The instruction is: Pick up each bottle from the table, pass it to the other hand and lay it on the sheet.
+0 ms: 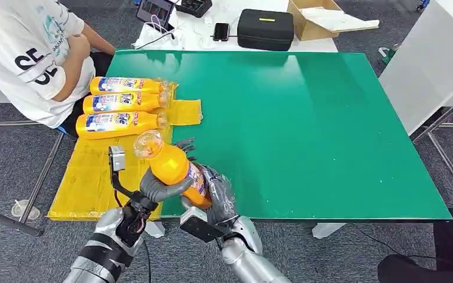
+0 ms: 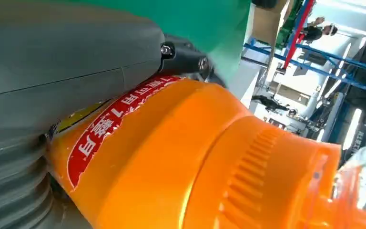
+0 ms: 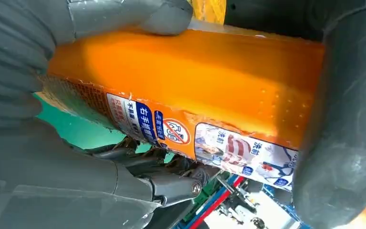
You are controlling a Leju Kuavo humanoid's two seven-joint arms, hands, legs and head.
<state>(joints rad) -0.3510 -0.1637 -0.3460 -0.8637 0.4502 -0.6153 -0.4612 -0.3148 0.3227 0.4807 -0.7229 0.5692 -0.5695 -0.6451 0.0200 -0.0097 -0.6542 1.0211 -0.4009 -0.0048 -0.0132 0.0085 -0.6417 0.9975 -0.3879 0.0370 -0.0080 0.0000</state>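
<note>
While both hands meet at the near edge of the green table (image 1: 330, 130), they grip one orange bottle (image 1: 174, 165) between them. The left hand (image 1: 156, 187) wraps its fingers round the bottle's middle from the left, and the right hand (image 1: 215, 197) clasps the lower body from the right, its dark fingers (image 1: 186, 144) showing past the bottle. The bottle is tilted, its clear cap (image 1: 146, 143) pointing up and away, above the table's front left corner beside the yellow sheet (image 1: 94, 171). In the left wrist view the bottle's red label (image 2: 105, 129) lies against the grey thumb. Farther off, three bottles (image 1: 121, 105) lie side by side on the sheet, caps to the right. Beyond them a person (image 1: 29, 53) in a white shirt sits at the table's left. At the far end stand a black case (image 1: 265, 28) and a cardboard box (image 1: 324, 17).
</note>
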